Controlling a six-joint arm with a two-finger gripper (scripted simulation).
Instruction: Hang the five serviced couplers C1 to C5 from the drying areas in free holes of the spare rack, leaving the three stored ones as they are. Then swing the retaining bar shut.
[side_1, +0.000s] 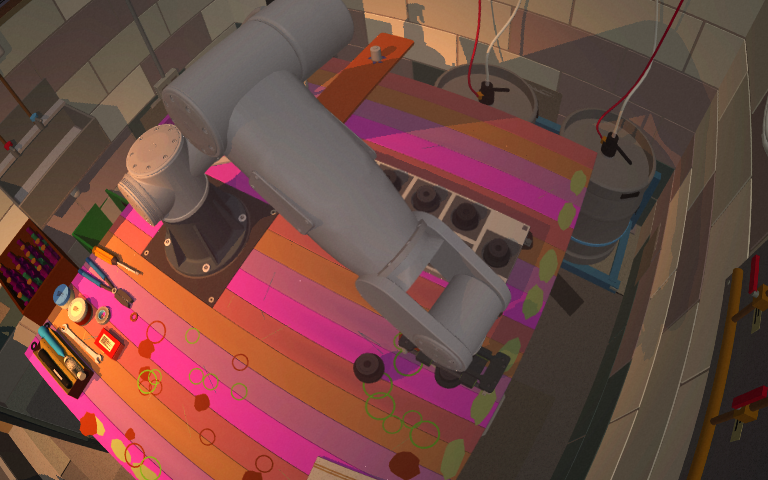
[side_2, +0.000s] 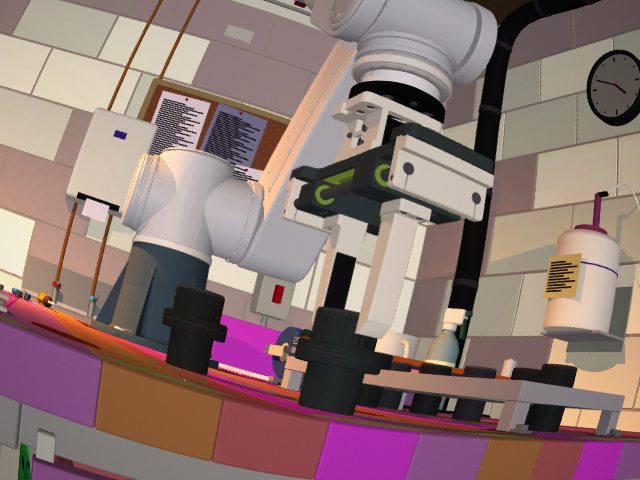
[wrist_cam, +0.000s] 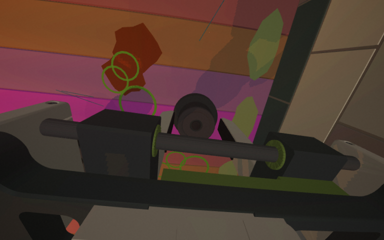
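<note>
A black coupler (side_1: 447, 377) near the table's right edge is mostly hidden under the wrist from the side camera. It stands upright on the striped table (side_2: 336, 361) (wrist_cam: 195, 116). My gripper (side_2: 362, 318) (wrist_cam: 195, 124) is open and holds nothing. It hangs straight over this coupler, its fingers down on either side of the coupler's top. A second black coupler (side_1: 368, 367) (side_2: 195, 328) stands upright to the left, apart from the first. The pale spare rack (side_1: 470, 223) (side_2: 496, 390) holds several black couplers in its holes; part of it lies under the arm. The orange retaining bar (side_1: 362, 73) sticks out at the table's far end.
Two steel kegs (side_1: 609, 170) with hoses stand behind the table's far right corner. Hand tools and small tins (side_1: 79, 334) lie at the near left corner. The robot base (side_1: 204, 238) is bolted left of centre. The table edge runs just right of the gripper.
</note>
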